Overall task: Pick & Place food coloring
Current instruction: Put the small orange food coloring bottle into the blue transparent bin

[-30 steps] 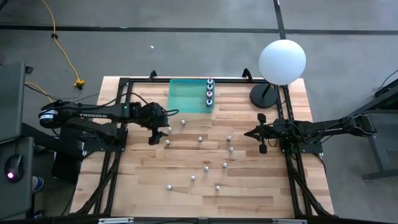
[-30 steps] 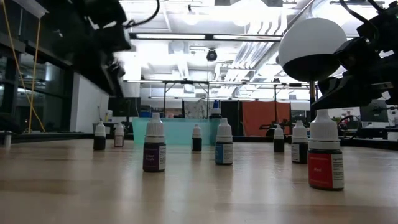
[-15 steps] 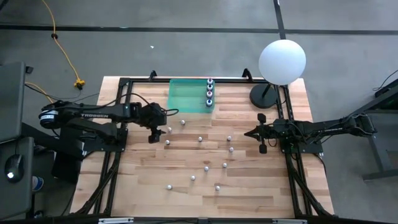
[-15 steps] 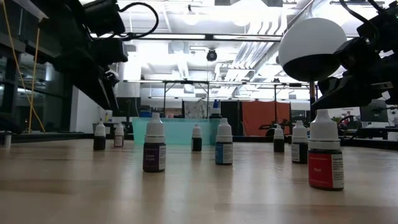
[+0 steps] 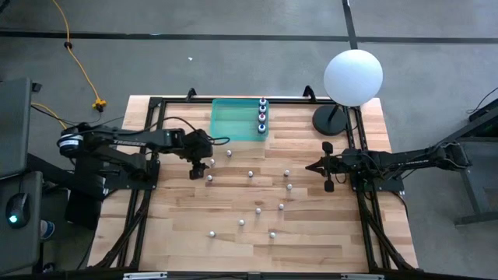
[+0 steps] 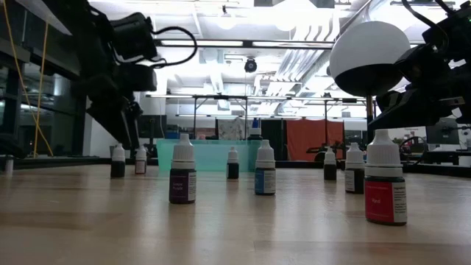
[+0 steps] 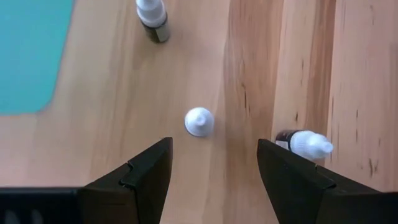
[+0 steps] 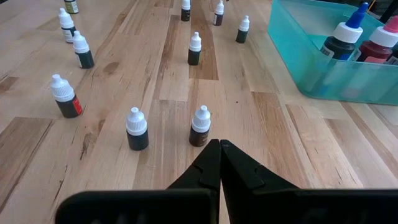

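Observation:
Several tiny white-capped food coloring bottles [image 5: 250, 173] stand upright, scattered over the wooden table. My left gripper [image 5: 195, 168] is open and points down over the left part of the table. In the left wrist view its fingers [image 7: 214, 171] stand either side of one bottle [image 7: 199, 121], seen cap-on from above, without touching it. Another bottle [image 7: 303, 143] stands just beyond one finger. In the low view the gripper [image 6: 131, 136] hangs above two bottles [image 6: 118, 160]. My right gripper [image 5: 317, 166] is shut and waits at the right side, held level [image 8: 219, 155].
A teal tray [image 5: 233, 120] sits at the far edge, with four larger bottles [image 5: 262, 113] standing along its right wall. A white globe lamp [image 5: 352, 75] stands on its dark base at the far right corner. Black frame rails run along the table's left and right sides.
My left gripper has come down toward the table and shifted a little toward the right, nearer the bottles beside the tray. The bottles and my right arm have stayed where they were.

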